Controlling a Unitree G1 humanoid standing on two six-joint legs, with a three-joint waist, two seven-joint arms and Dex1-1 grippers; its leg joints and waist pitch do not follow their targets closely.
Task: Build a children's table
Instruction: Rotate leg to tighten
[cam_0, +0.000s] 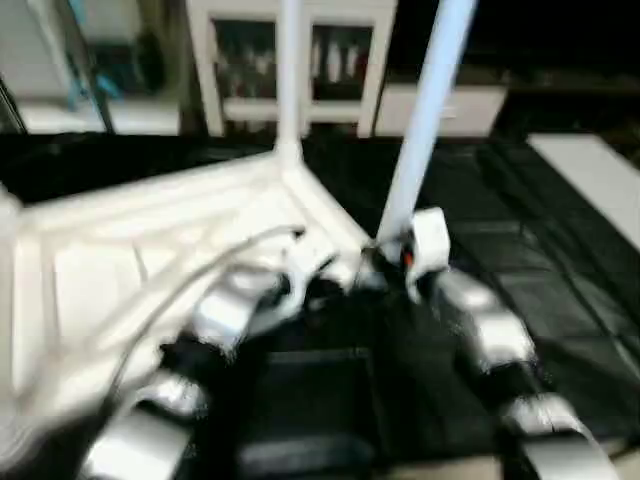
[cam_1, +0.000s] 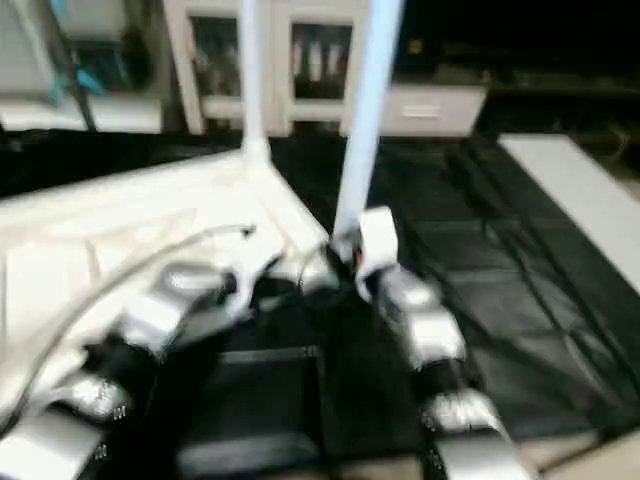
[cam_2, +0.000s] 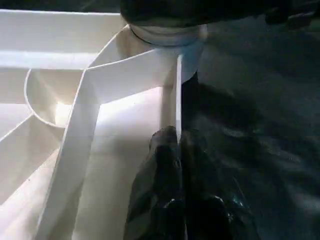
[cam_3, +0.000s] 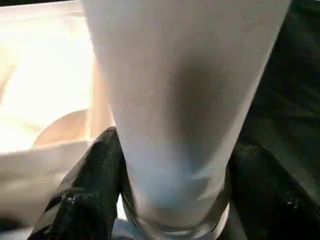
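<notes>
We see the upturned tabletop (cam_0: 150, 240) on the black-covered work table (cam_0: 520, 220). Our right gripper (cam_3: 172, 190) clasps a leg (cam_0: 425, 120) at the near corner socket; beside it, our left gripper (cam_2: 175, 150) pinches the rim.

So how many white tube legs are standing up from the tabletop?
2: one long white tube leg at the far corner, another in the right gripper at the near corner. Others may be hidden.
</notes>
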